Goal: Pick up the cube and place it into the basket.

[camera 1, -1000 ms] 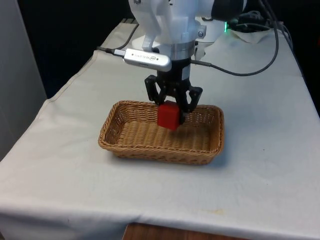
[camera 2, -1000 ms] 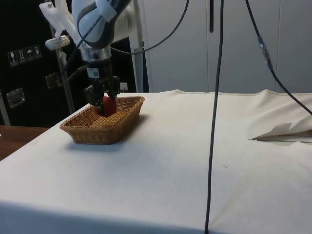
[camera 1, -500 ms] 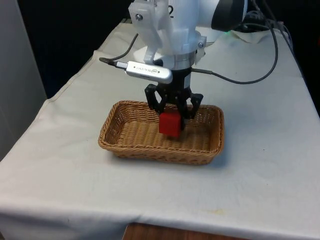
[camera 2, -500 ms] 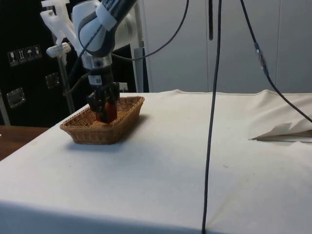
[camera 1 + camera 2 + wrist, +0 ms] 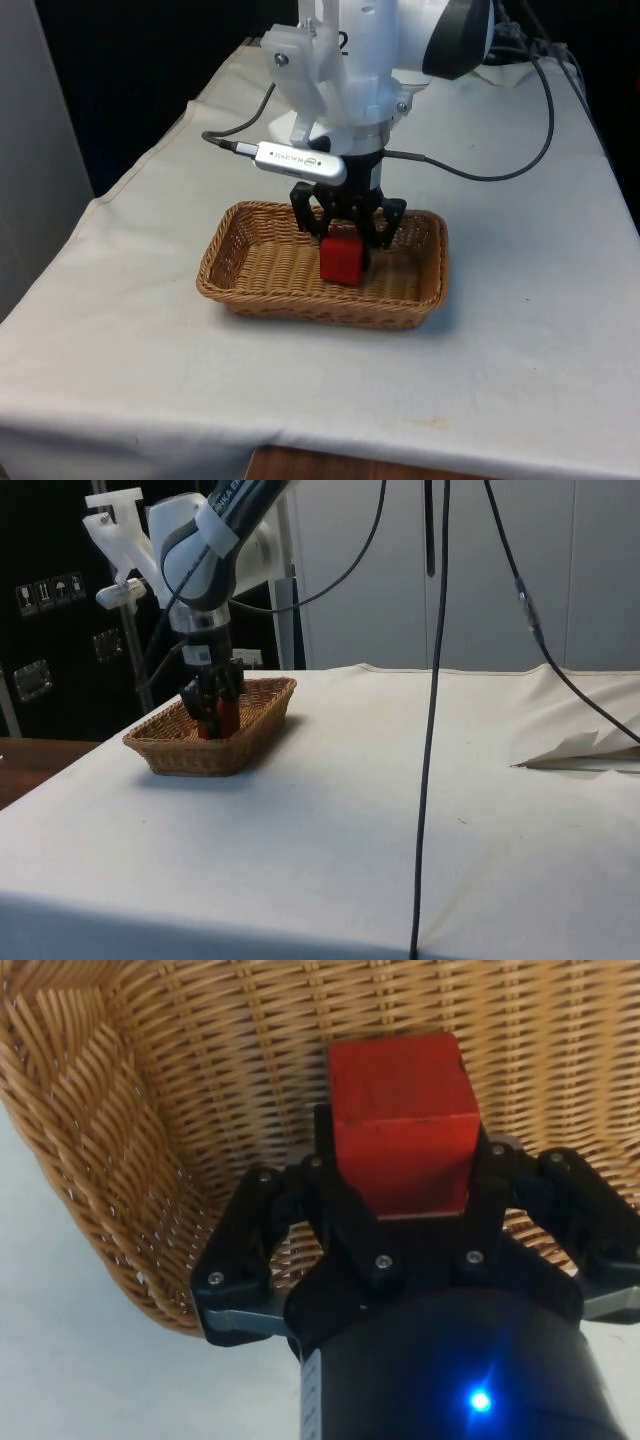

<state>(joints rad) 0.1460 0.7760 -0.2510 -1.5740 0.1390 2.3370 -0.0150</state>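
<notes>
Cube (image 5: pixel 340 259), red, sits clamped in the closed gripper (image 5: pixel 345 243) low inside the wicker basket (image 5: pixel 240 290); letting go before it touches the weave could make it tumble or bounce toward the rim.

The basket (image 5: pixel 205 748) wall hides the cube's (image 5: pixel 226 716) underside — whether it touches the weave is unclear.

Setting: robotics laboratory. Evidence: table (image 5: pixel 540 330) draped in white cloth, its far end at 12 o'clock backed by black curtains (image 5: pixel 140 70); white robot arm (image 5: pixel 350 70) mounted there; loose black cables (image 5: pixel 432 730) hanging overhead; tall pale cabinet doors (image 5: pixel 500 570); dark cabinets (image 5: pixel 50 610) with small labels.
</notes>
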